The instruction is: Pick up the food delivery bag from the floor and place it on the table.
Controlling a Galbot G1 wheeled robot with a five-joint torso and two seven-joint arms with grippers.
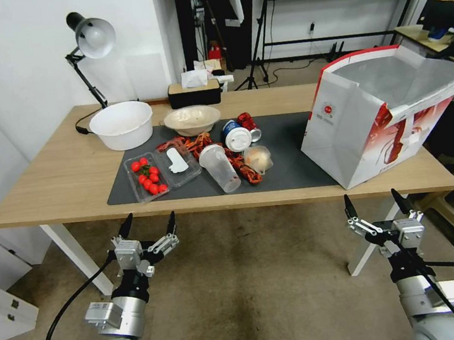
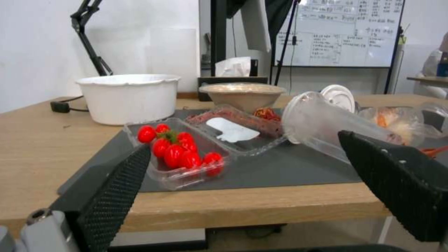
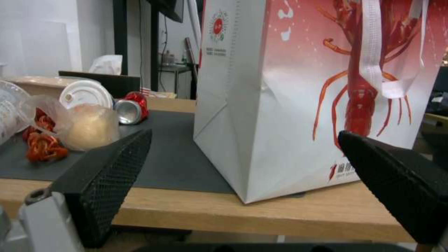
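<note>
Bag [image 1: 365, 123] upright on right end of table [image 1: 60, 182], seemingly delivered; left claw [image 1: 149, 227] and right claw [image 1: 374, 204] near the front edge, empty, fingers apart.

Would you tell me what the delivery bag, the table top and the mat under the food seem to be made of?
The food delivery bag looks like matte white paper with creased folds; its inside looks like crinkled silver foil. The table top shows light wood grain, possibly a laminate. The dark grey mat looks thin, matte and flexible; rubber or felt, I cannot tell.
</note>
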